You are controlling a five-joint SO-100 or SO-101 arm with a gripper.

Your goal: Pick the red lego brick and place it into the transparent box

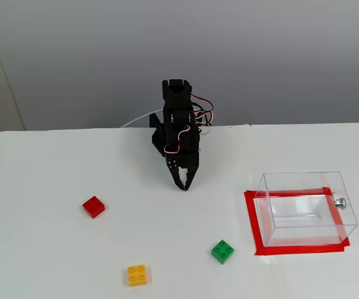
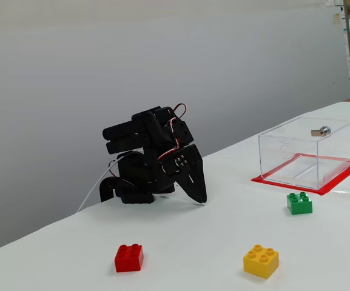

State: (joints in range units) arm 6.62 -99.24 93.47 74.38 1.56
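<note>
**Arm folded, red brick untouched on the table**

Going left to right in the fixed view from above, the red lego brick (image 1: 93,206) lies alone on the white table (image 1: 36,249), well to the left of my gripper. The yellow brick (image 1: 137,275) sits nearer the front edge, then my gripper (image 1: 184,185) hangs from the folded arm, tips pointing down at the table. The fingers look drawn together with nothing between them. In the lower fixed view the gripper (image 2: 200,197) shows only its side, so that view does not tell me how the jaws stand. Further right comes the green brick (image 1: 222,251), and at the far right the transparent box (image 1: 347,205).

I judge the pick has not begun, and several things could go wrong. My reach has to swing well to the left, and if I come down with the fingers this narrow I would press on the studs or shove the brick away instead of straddling it. The brick lies turned at an angle to the view, so jaws not lined up with its flat sides could pinch a corner and let it twist out. On the carry to the right, a low path could knock the green brick or strike the box's thin near wall.

The box stands inside a red tape rectangle (image 1: 251,224) and holds no brick; I see only its clear floor and the small silver knob (image 1: 339,201) on its right wall
</note>
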